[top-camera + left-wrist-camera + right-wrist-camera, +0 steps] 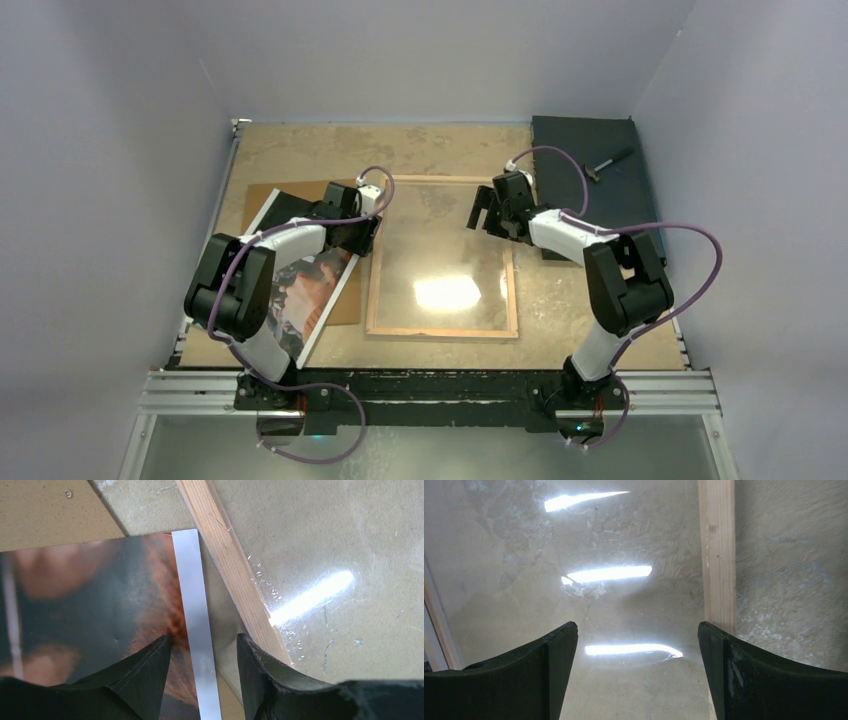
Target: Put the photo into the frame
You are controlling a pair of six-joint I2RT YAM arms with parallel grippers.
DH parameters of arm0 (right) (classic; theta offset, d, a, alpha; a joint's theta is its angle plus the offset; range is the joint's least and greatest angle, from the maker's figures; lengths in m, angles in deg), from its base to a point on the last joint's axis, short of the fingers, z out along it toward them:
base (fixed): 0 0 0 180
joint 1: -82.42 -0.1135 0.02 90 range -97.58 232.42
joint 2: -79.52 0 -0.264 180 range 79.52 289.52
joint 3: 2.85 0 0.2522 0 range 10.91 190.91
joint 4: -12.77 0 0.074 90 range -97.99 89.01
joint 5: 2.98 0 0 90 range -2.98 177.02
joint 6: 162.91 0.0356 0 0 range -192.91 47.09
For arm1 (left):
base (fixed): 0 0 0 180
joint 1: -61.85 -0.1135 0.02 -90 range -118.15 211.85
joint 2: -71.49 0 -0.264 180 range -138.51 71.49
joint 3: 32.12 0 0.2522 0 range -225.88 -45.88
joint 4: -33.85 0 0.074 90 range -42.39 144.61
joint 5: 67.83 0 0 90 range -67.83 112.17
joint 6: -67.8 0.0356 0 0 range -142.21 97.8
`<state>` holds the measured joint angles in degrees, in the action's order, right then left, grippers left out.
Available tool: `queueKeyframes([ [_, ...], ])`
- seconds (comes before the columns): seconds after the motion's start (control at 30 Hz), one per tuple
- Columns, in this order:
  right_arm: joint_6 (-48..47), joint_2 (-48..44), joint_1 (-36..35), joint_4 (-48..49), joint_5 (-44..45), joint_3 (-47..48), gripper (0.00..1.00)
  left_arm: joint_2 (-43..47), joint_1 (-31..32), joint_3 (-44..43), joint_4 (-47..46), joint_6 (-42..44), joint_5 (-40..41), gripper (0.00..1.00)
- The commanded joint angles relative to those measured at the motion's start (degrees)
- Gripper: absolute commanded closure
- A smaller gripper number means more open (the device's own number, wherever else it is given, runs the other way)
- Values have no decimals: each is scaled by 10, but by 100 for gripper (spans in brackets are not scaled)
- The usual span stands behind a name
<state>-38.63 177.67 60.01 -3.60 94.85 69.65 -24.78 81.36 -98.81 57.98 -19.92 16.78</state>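
Note:
The frame (pixel 442 330) lies flat at the table's middle, wood-coloured edges up, its glass glaring. The photo (pixel 312 285) lies picture-up to its left, tilted, partly under my left arm. My left gripper (pixel 363 236) is half open over the photo's upper right corner. In the left wrist view the gripper (pixel 204 640) straddles the photo's white border (pixel 190 580): one finger over the picture (pixel 90 595), the other beside the frame's wooden rail (pixel 232 562). My right gripper (pixel 484 211) is open and empty above the frame's upper right part. In the right wrist view it (pixel 636 627) hangs over the glass, next to the rail (pixel 716 555).
A plain brown backing board (pixel 262 200) lies under the photo, also showing in the left wrist view (pixel 45 510). A black slab (pixel 585 150) with a small hammer (pixel 608 163) on it sits at the back right. Walls enclose the table on three sides.

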Motion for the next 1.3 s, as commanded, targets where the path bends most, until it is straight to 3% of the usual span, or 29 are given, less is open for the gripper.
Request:
queueKeyframes([
  [0.0,11,11,0,7,-34,-7,9,23,-3,1,-7,6,-10,51],
  [0.3,11,20,0,2,-39,9,10,22,-3,-2,-7,6,-12,51],
  [0.6,3,12,0,-34,15,18,9,25,-2,-9,-1,7,-9,51],
  [0.83,-3,-72,-8,-59,21,-20,7,39,-3,-24,24,6,-15,51],
  [1.27,41,-150,-80,-105,13,-136,30,61,-16,-42,85,31,-34,50],
])
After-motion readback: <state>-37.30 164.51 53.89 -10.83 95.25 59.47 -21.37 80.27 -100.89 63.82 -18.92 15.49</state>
